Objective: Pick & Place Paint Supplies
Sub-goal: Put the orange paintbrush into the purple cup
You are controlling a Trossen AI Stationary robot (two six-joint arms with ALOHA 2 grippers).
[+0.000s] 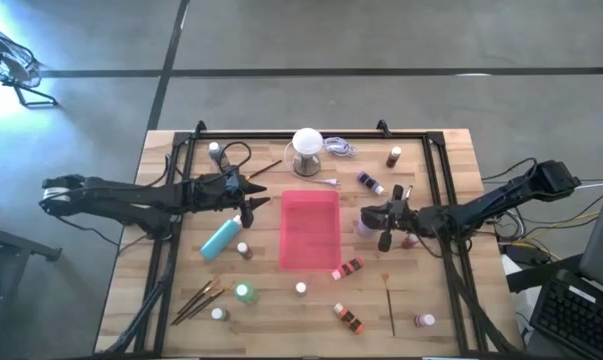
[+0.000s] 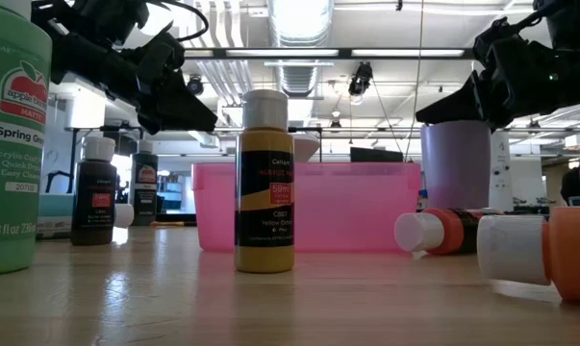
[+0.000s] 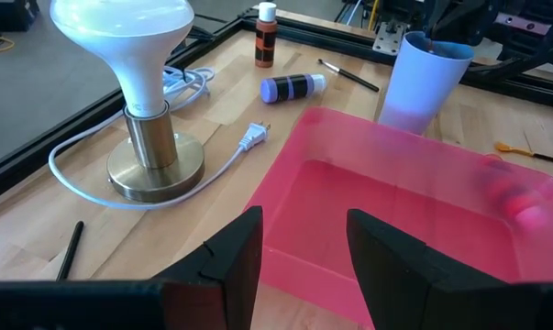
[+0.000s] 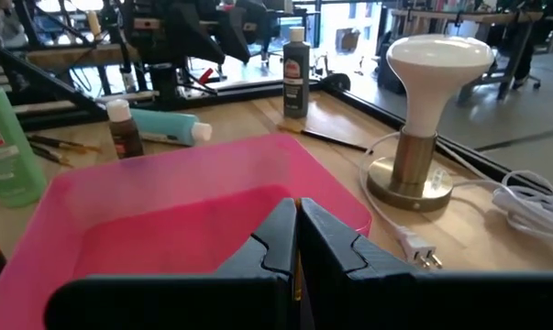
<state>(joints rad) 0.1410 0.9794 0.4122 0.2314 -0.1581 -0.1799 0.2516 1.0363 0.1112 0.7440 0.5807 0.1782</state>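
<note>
Small white-capped paint bottles lie scattered round the pink tray (image 1: 309, 197): purple (image 1: 371, 182), brown (image 1: 244, 250), green (image 1: 243, 292), orange (image 1: 348, 268). A teal bottle (image 1: 221, 238) lies left of the tray, and brushes (image 1: 199, 300) lie near the front. My left gripper (image 3: 304, 220) hovers open over the tray's left rim, holding nothing. My right gripper (image 4: 297, 206) is shut at the tray's right side, just above a pale lavender cup (image 2: 456, 163). A thin ochre sliver shows between its fingers; what it is I cannot tell. My right gripper's shut fingers (image 2: 434, 113) point about level toward the table's left, right over the cup's rim (image 3: 421, 41). I cannot tell whether they touch the cup or hold something thin.
A white bulb on a brass stand (image 1: 307, 150) with its cord stands behind the tray. A black frame (image 1: 436, 180) rims the work area. One brush (image 1: 389, 300) and more bottles (image 1: 348, 318) lie at the front right.
</note>
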